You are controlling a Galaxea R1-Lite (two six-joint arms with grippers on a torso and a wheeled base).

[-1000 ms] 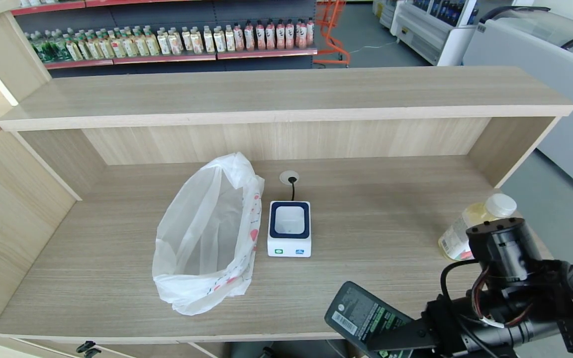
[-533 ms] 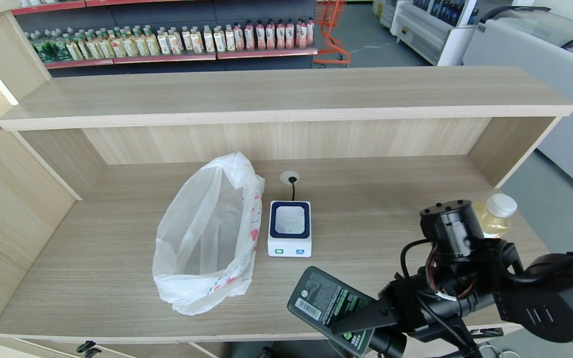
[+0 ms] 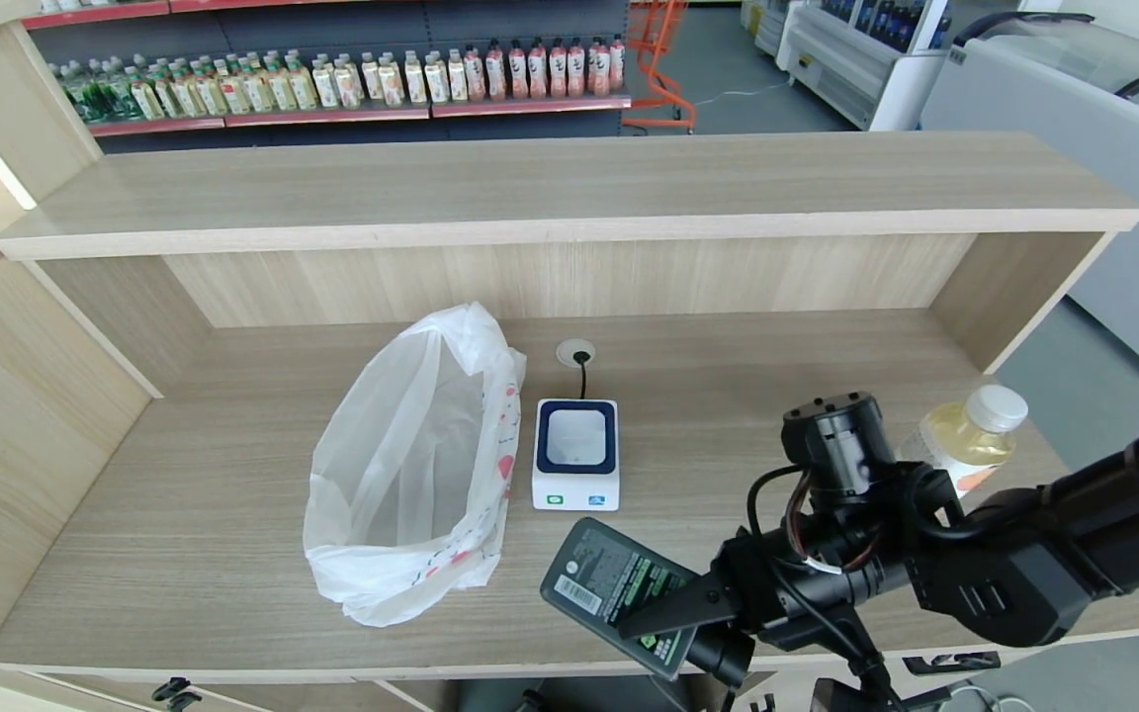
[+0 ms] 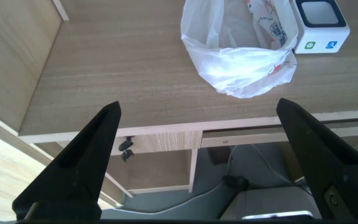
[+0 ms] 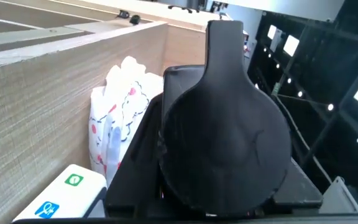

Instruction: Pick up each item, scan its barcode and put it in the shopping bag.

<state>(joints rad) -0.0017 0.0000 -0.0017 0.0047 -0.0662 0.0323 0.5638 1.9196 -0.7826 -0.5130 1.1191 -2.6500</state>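
Observation:
My right gripper (image 3: 666, 621) is shut on a dark flat pack (image 3: 609, 585) with a white barcode label facing up. It holds the pack over the counter's front edge, in front of and slightly right of the white scanner (image 3: 576, 453) with its dark blue window frame. The open white shopping bag (image 3: 411, 475) lies left of the scanner. A bottle of yellow drink (image 3: 967, 435) with a white cap lies at the counter's right end, behind the right arm. In the right wrist view the pack (image 5: 222, 143) hides the fingers. My left gripper (image 4: 197, 165) is open, above and just out past the counter's front edge.
The wooden counter (image 3: 233, 554) has a raised back wall and side walls. The scanner's cable runs into a grommet (image 3: 574, 352) behind it. Bare counter lies left of the bag (image 4: 241, 50) and between the scanner (image 4: 319, 25) and the bottle.
My right arm has carried the pack leftward and forward from the front right corner toward the scanner. More of the bottle shows now. The left arm has not moved.

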